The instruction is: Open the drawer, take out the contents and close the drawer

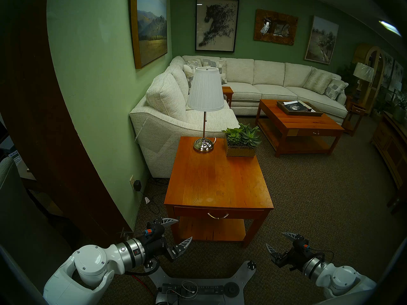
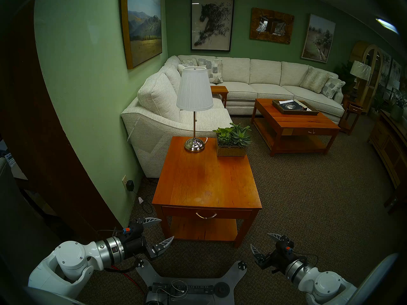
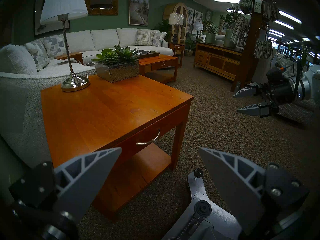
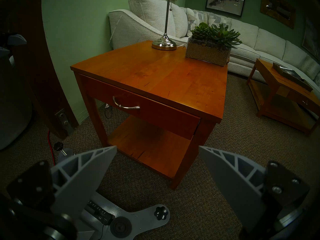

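Still at the start: the drawer (image 1: pixel 218 213) is shut and both arms hang back, empty.

Largest first, the end table's surface (image 1: pixel 220 183) carries a lamp (image 1: pixel 206 88) and a planter (image 1: pixel 241 141) at its far edge; the drawer sits just under the near edge, its pull (image 1: pixel 218 215) centred. The contents are hidden inside. The left gripper (image 1: pixel 182 230) and right gripper (image 1: pixel 275 241) hover around table-top height at either side, fingers (image 3: pixel 90 173) spread wide, grasping nothing. Next, I judge, one gripper must reach the pull, close on it and draw straight toward the robot. No writing is legible.
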Robot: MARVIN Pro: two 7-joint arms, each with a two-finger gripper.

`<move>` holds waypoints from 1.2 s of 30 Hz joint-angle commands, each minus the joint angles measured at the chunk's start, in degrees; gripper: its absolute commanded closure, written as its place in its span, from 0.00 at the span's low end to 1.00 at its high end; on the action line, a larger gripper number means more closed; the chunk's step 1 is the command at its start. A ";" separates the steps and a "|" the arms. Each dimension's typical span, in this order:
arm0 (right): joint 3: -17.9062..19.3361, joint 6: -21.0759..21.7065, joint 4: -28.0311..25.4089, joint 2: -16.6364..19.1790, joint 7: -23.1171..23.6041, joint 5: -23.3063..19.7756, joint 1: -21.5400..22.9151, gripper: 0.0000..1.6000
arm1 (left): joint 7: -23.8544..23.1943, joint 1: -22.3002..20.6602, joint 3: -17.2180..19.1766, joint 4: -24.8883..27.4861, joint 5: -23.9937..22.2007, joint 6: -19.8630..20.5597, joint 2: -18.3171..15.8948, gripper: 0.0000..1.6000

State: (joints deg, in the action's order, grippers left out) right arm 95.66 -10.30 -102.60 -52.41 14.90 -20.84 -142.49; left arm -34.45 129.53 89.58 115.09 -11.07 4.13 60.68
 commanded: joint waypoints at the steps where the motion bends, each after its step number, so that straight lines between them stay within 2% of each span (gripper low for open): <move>1: -1.50 2.85 -2.46 2.70 1.65 1.52 2.76 0.00 | -0.08 -0.19 0.10 1.30 0.00 -0.26 -0.07 0.00; 9: -6.77 7.89 -3.87 3.51 3.44 4.37 9.07 0.00 | -0.15 -0.26 0.09 1.19 0.01 -0.28 -0.01 0.00; 14: -8.73 11.09 -5.75 3.35 3.44 6.28 11.13 0.02 | -0.19 -0.30 0.08 1.12 0.01 -0.29 0.03 0.00; 16: -9.67 12.28 -5.59 3.03 3.67 7.07 12.75 0.19 | -0.20 -0.31 0.08 1.10 0.02 -0.29 0.04 0.00; 19: -10.46 14.12 -5.13 2.29 3.94 7.83 14.89 0.59 | -0.23 -0.33 0.09 1.07 0.02 -0.29 0.07 0.00; 20: -10.28 14.63 -5.32 2.12 4.03 7.95 14.96 0.66 | -0.23 -0.34 0.08 1.05 0.02 -0.29 0.08 0.00; 21: -10.60 15.15 -5.02 1.93 4.20 8.16 15.84 0.87 | -0.24 -0.35 0.09 1.04 0.02 -0.29 0.08 0.00; 23: -10.95 16.03 -4.71 1.64 4.87 8.43 16.98 1.00 | -0.26 -0.36 0.09 1.02 0.03 -0.30 0.10 0.00; 36: -15.04 20.99 -1.71 -3.86 5.35 13.36 24.75 1.00 | -0.37 -0.44 0.09 0.86 0.04 -0.31 0.21 0.00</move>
State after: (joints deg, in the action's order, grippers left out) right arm 81.72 9.28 -104.66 -53.03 20.49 -9.70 -124.21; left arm -34.73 129.51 89.58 114.66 -11.00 4.14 60.94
